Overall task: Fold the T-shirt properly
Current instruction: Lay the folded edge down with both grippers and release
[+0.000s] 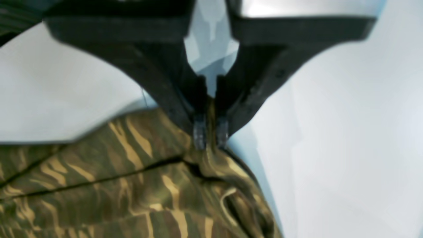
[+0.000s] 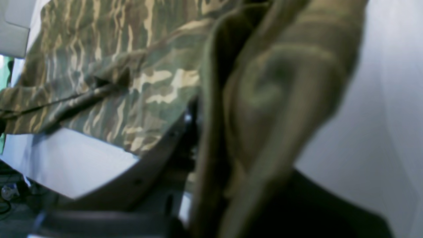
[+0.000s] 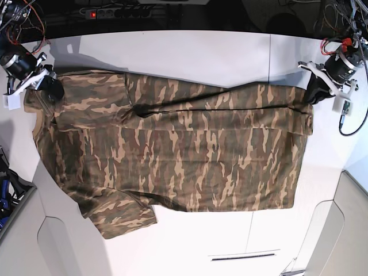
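White table under everything — the T-shirt hangs partly lifted between the two claws. Left gripper is pinched tight on the shirt's hem corner, cloth trailing below it. Right gripper is closed on the collar-end edge — fabric bunched right against its camera.

You have a white surface with seams near the front edge.
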Available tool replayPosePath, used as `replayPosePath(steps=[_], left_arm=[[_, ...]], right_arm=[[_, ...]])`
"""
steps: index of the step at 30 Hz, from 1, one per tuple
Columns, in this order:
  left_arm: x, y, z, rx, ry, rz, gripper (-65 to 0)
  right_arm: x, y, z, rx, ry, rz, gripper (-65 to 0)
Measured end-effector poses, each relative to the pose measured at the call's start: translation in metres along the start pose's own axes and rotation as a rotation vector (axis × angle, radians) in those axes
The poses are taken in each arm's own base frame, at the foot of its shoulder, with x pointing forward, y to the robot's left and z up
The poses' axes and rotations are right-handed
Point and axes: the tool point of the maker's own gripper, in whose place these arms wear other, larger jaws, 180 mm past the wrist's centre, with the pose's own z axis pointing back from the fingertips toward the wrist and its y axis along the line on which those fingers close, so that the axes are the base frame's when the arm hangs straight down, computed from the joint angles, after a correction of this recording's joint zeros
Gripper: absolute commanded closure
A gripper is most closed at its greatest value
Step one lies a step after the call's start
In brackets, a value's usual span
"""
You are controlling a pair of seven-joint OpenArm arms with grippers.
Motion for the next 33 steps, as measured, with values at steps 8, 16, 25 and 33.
replayPosePath(steps=[8, 16, 25, 33], left_arm=[[-0.024, -0.011, 0.018, -0.014, 0.068, -0.015, 0.0], [-0.043, -0.022, 0.036, -0.019, 0.129, -0.020, 0.0], [-0.044, -0.021, 0.047, 0.004, 0.090, 0.040, 0.0], [-0.046, -0.031, 0.048, -0.046, 0.096, 0.101, -8.2]], right_arm=[[-0.026, -0.004, 0.009, -0.018, 0.063, -0.013, 0.0], [-0.053, -0.010, 0.021, -0.034, 0.173, -0.018, 0.0], [-0.059, -0.023, 0.038, -0.062, 0.217, 0.001, 0.0], [-0.055, -0.025, 0.039, -0.067, 0.209, 0.011, 0.0]])
